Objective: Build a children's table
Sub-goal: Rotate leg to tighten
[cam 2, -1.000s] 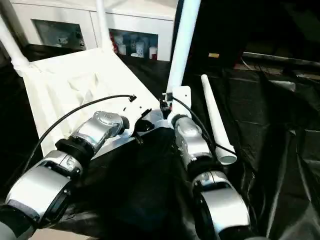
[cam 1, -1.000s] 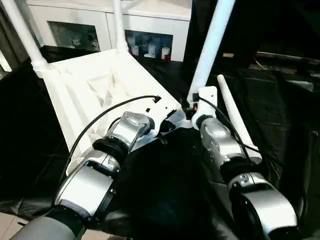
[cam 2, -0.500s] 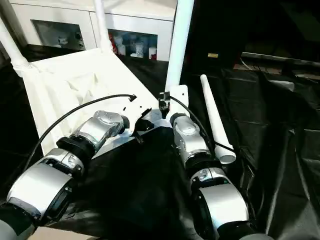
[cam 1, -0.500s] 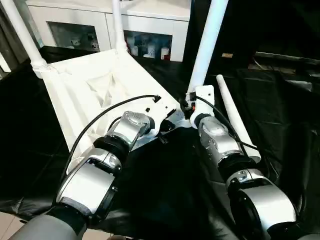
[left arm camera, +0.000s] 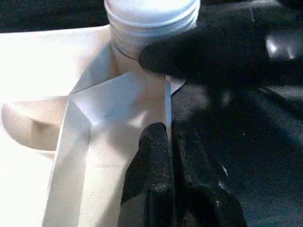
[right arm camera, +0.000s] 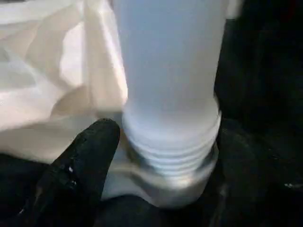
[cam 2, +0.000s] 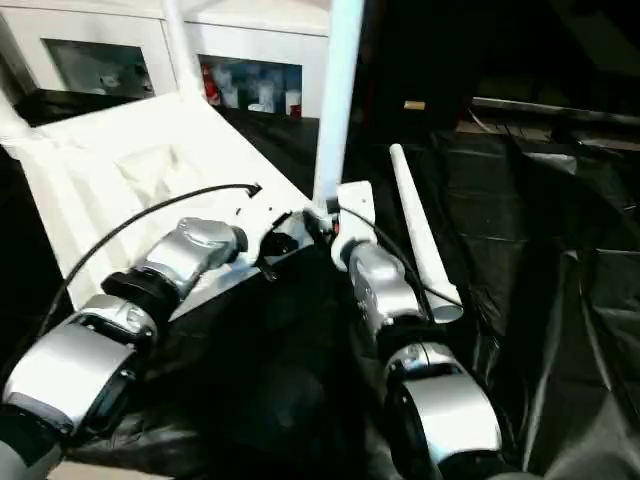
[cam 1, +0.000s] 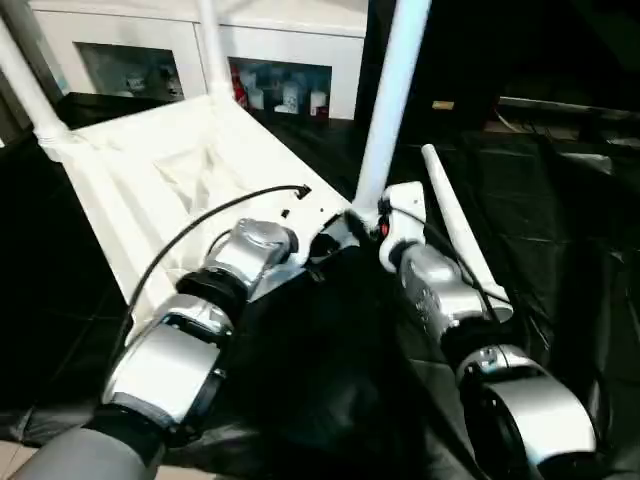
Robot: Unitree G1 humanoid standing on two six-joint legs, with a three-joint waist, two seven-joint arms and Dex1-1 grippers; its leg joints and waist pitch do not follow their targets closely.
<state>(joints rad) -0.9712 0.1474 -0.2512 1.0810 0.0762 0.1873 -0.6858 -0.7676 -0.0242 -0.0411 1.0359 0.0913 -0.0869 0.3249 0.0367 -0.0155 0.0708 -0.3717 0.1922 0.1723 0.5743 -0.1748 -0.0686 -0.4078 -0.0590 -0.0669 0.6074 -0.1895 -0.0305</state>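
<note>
Nearest you, the left gripper (left arm camera: 168, 137) is clenched on the rim wall at the tabletop's (cam 1: 150, 170) near-right corner, pinning it. The tabletop lies underside-up on the black-draped surface (cam 1: 560, 230).

At that same corner the right gripper (right arm camera: 165, 146) is open around the third leg (cam 1: 390, 100) low down, one finger each side just above the socket. What's changed vs a sec ago: the leg stood leaning away from the tabletop, and now it's closer to upright, w/ its ridged end seated in the socket. The head cam shifted too, so don't read the whole diff as leg motion. Ridges show above the socket lip in the right wrist view, so imo it's lined up but not fully home. It prob needs more turning or pushing down.

The fourth leg (cam 1: 455, 235) lies loose on the surface just beside the tabletop's right edge.

At the tabletop's far corners, two legs (cam 1: 25, 85) and (cam 1: 212, 45) stand fitted, so approx half done.
</note>
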